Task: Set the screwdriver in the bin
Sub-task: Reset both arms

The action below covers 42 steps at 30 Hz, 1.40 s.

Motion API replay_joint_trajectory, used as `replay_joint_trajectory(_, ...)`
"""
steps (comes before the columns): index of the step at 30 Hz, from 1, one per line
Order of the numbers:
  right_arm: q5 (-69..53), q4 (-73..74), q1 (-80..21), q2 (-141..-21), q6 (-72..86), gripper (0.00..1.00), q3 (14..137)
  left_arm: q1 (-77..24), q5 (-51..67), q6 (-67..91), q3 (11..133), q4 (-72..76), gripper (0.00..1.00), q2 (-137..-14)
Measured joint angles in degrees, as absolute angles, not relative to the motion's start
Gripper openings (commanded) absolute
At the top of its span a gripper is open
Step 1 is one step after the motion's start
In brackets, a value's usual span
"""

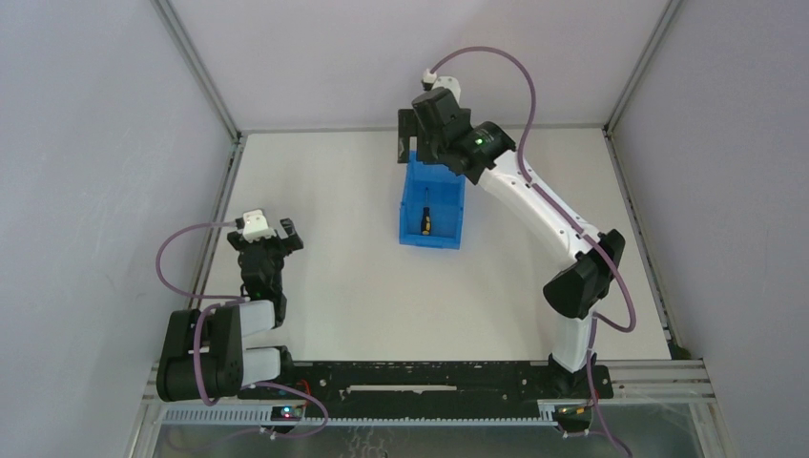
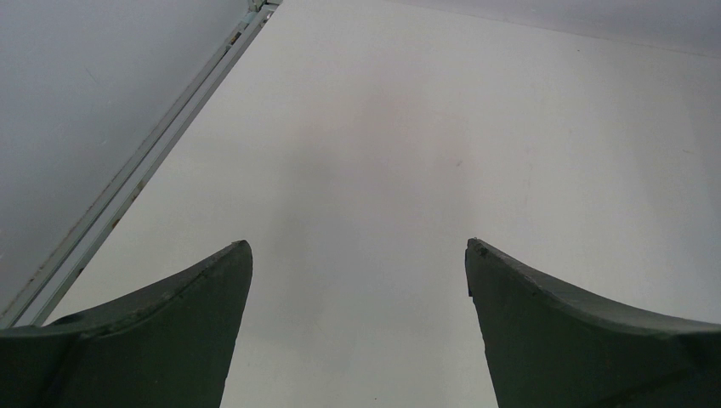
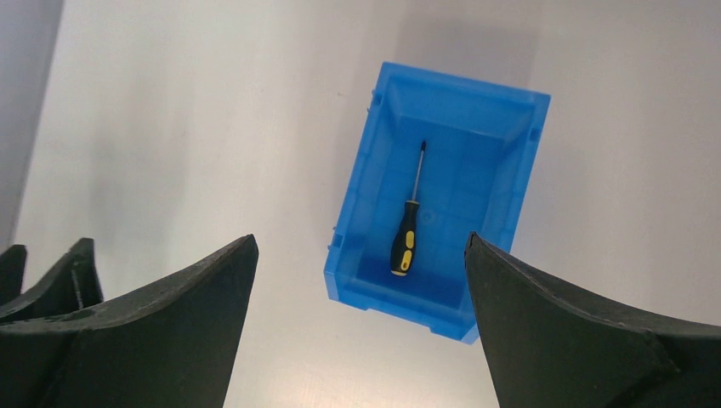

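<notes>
The right gripper (image 3: 360, 240) is hanging above the bin (image 3: 360, 191), its fingers spread wide and gripping nothing. Straight below it, showing between the two fingers in the wrist view, the screwdriver (image 3: 406, 223) is lying flat on the bin's floor. It is clear of the walls, with its handle at the end nearer the fingers and its thin shaft pointing away from them. The bin is standing on the white table (image 3: 170, 127). The left gripper (image 2: 359, 246) is hovering over bare table well apart from the bin, and its fingers are also standing wide and holding nothing.
</notes>
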State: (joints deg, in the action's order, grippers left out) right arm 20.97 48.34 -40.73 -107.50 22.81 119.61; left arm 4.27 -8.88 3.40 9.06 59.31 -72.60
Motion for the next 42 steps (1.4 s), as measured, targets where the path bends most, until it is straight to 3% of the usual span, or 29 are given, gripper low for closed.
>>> replay_joint_trajectory(9, 22.0, 51.2, -40.9, -105.3, 19.9, 1.00, 124.1, 4.3, -8.9, 3.4, 9.1, 59.3, 1.00, -72.6)
replay_joint_trajectory(24, 22.5, 52.4, -38.8, -101.7, 11.7, 1.00, 120.4, 4.3, -8.9, 3.4, 9.1, 59.3, 1.00, -72.6)
replay_joint_trajectory(42, 7.7, 45.5, -8.6, -79.7, 2.3, 1.00, 95.0, 4.3, -8.9, 3.4, 9.1, 59.3, 1.00, -72.6)
